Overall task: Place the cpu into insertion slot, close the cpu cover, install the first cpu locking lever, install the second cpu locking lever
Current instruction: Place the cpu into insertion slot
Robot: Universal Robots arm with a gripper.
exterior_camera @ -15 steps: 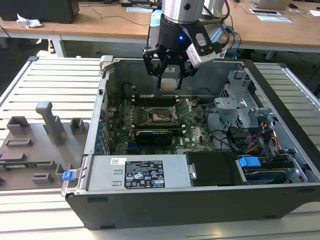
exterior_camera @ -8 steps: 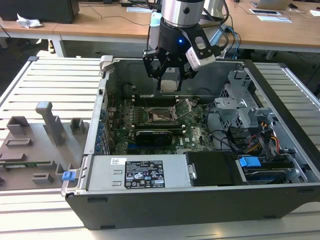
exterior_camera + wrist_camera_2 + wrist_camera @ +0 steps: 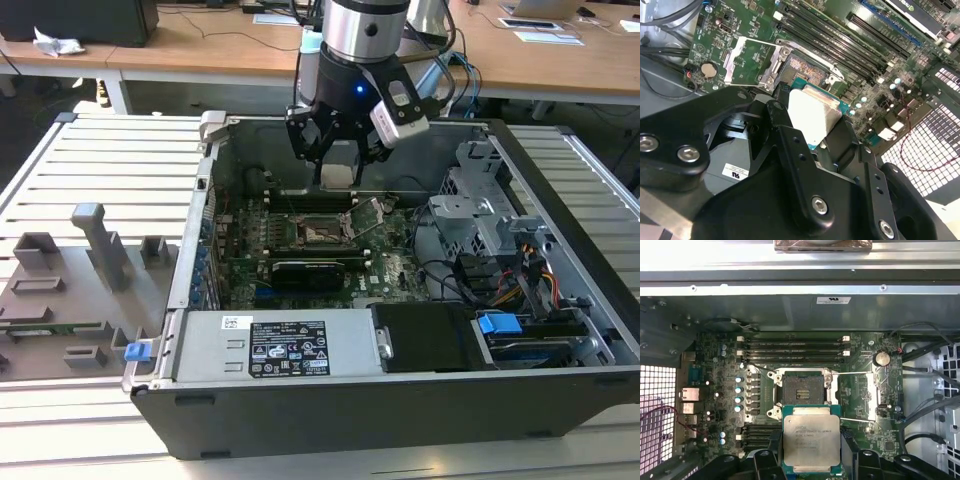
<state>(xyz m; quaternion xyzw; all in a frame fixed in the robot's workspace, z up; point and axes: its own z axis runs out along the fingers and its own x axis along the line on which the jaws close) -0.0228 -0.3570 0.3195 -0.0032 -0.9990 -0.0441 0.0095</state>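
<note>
My gripper (image 3: 337,168) hangs inside the open computer case, shut on the cpu (image 3: 338,175), a flat silver-grey square. In the first wrist view the cpu (image 3: 811,442) sits between the black fingers (image 3: 774,447), a little above and just short of the insertion slot (image 3: 802,390), whose dark pin field lies bare. The cpu cover (image 3: 876,392) stands flipped open beside the slot, and two thin locking levers (image 3: 855,373) are swung out. The second wrist view shows the cpu (image 3: 812,117), the slot (image 3: 807,70) and the open cover (image 3: 747,60).
Long memory slots (image 3: 795,346) run beside the socket. A black card (image 3: 310,270) lies across the board toward the front, with a power supply (image 3: 285,345) and a drive cage (image 3: 490,215) around it. A grey fixture tray (image 3: 70,290) sits at the exterior view's left.
</note>
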